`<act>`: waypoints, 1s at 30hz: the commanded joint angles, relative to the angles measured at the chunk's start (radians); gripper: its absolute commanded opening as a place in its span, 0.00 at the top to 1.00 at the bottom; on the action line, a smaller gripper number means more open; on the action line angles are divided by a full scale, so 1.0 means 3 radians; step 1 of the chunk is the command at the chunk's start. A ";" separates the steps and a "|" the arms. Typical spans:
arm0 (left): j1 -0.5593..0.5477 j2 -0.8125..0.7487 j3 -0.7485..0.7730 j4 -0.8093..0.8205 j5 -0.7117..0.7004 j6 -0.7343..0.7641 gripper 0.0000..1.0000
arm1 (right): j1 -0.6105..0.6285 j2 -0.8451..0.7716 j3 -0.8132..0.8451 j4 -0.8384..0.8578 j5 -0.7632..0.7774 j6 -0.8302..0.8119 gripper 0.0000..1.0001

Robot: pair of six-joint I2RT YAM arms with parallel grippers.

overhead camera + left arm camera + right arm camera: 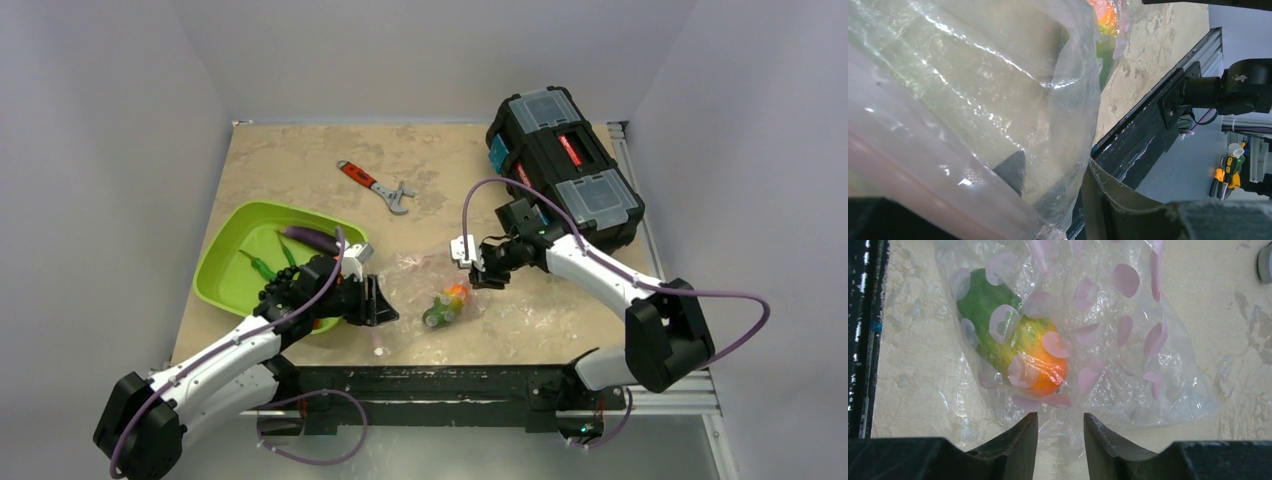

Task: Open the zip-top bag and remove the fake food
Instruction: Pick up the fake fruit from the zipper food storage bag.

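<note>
Beige mottled tabletop (290, 160) between pale walls (100, 150) carried the zip-top bag (415, 275) at centre. Inside lay the fake food (1013, 350), its long axis slanted, green end nearer the arms and orange end away. Only the right wrist view revealed the bag's pink dots (1126, 280); there the right gripper (1060, 422) stood with jaws apart. The left gripper (378, 300) met the bag's left edge, and film smothered its camera, so its grip was unclear.
</note>
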 commanded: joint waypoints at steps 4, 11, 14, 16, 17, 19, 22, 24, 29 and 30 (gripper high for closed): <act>-0.0023 -0.0136 -0.0028 0.0146 0.0058 -0.0046 0.56 | -0.0032 -0.0213 -0.0032 -0.0278 -0.0344 -0.0531 0.58; -0.0027 -0.0174 -0.0055 0.0130 0.0037 -0.0041 0.56 | -0.0033 -0.0351 -0.0034 -0.0458 -0.0288 -0.0968 0.52; -0.0023 -0.0184 -0.0057 0.0129 0.0029 -0.0041 0.56 | -0.0024 -0.0327 0.0012 -0.0552 -0.0251 -0.1100 0.50; -0.0023 -0.0187 -0.0061 0.0134 0.0026 -0.0040 0.56 | -0.0022 -0.0277 0.0049 -0.0610 -0.0232 -0.1183 0.50; -0.0023 -0.0189 -0.0058 0.0134 0.0028 -0.0041 0.56 | -0.0016 -0.0254 0.0070 -0.0630 -0.0216 -0.1221 0.50; -0.0023 -0.0196 -0.0057 0.0134 0.0025 -0.0046 0.56 | 0.0004 -0.0222 0.0085 -0.0645 -0.0182 -0.1306 0.50; -0.0023 -0.0207 -0.0063 0.0132 0.0020 -0.0053 0.56 | 0.0076 -0.0219 0.0045 -0.0591 -0.0140 -0.1390 0.48; -0.0024 -0.0207 -0.0063 0.0131 0.0025 -0.0047 0.56 | 0.0143 -0.0217 0.0014 -0.0514 -0.0079 -0.1362 0.47; -0.0023 -0.0197 -0.0070 0.0143 0.0033 -0.0046 0.56 | 0.0323 -0.0159 -0.0043 -0.0327 0.0194 -0.1273 0.46; -0.0023 -0.0193 -0.0069 0.0147 0.0033 -0.0046 0.56 | 0.0348 -0.0151 -0.0051 -0.0298 0.0236 -0.1258 0.45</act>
